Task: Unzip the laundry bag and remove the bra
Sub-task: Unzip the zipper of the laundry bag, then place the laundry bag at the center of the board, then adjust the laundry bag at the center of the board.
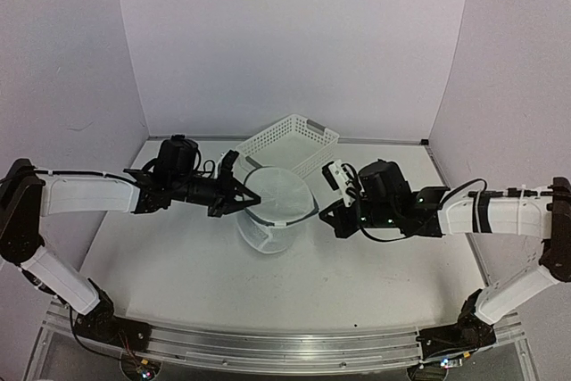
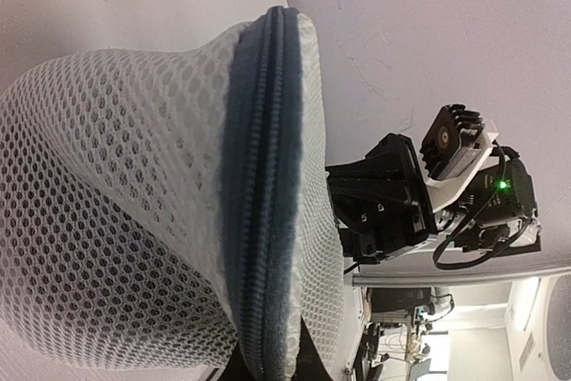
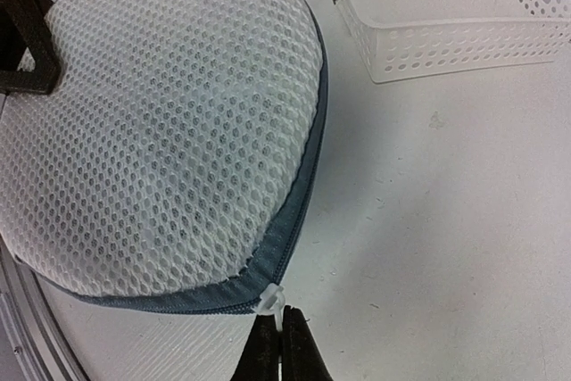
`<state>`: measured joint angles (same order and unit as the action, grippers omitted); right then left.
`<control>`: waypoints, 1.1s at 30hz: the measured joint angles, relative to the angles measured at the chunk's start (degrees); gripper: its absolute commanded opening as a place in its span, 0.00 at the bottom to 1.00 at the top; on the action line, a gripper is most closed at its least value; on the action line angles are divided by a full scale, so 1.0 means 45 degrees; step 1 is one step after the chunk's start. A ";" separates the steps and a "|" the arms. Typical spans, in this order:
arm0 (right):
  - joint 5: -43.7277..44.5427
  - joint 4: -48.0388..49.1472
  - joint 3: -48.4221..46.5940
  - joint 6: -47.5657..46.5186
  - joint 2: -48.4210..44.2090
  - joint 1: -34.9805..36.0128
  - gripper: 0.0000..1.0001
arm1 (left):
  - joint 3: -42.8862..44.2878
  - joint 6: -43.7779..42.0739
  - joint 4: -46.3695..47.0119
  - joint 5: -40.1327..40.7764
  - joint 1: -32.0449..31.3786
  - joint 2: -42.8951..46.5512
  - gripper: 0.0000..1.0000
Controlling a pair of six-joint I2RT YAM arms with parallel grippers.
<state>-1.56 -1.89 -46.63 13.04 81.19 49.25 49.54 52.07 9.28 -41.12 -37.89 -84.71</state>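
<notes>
Pinching the tiny white zipper pull (image 3: 270,297) shut in my right gripper (image 3: 284,335), left gripper (image 1: 248,195) clamped on the left rim of the laundry bag (image 1: 278,207) mid-scene; mesh looks light and floppy, so I'd hold the stiffer rim; bra unseen.

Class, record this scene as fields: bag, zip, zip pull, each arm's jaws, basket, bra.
laundry bag: white mesh, between the two arms
zip: closed along the stretch in view
zip pull: white, at the bag's edge
left jaws: shut on the bag's rim
right jaws: shut on the zip pull
basket: white, behind the bag, apart from it
bra: not discernible through the mesh
</notes>
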 measured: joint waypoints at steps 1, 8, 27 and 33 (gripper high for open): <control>-0.0049 0.0000 0.0078 -0.0005 -0.0073 -0.0029 0.00 | 0.0131 -0.0223 -0.0092 -0.0087 -0.0015 -0.0121 0.00; -0.0675 0.0058 0.1005 0.0267 -0.0991 0.0034 0.00 | 0.1506 -0.1719 -0.1739 -0.0306 -0.0131 -0.0899 0.00; 0.0121 0.0729 0.1579 0.3551 -0.0539 0.2278 0.00 | 0.4522 -0.3687 -0.5615 0.2263 0.0102 -0.2895 0.67; 0.0170 0.1010 0.0685 0.4119 0.0865 0.2652 0.00 | 0.4065 -0.3502 -0.6280 0.3711 0.0160 -0.1316 0.72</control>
<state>-0.80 2.66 -43.55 31.57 85.08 61.19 67.83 36.32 -18.98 -24.43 -37.17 -90.63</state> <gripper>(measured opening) 0.025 0.709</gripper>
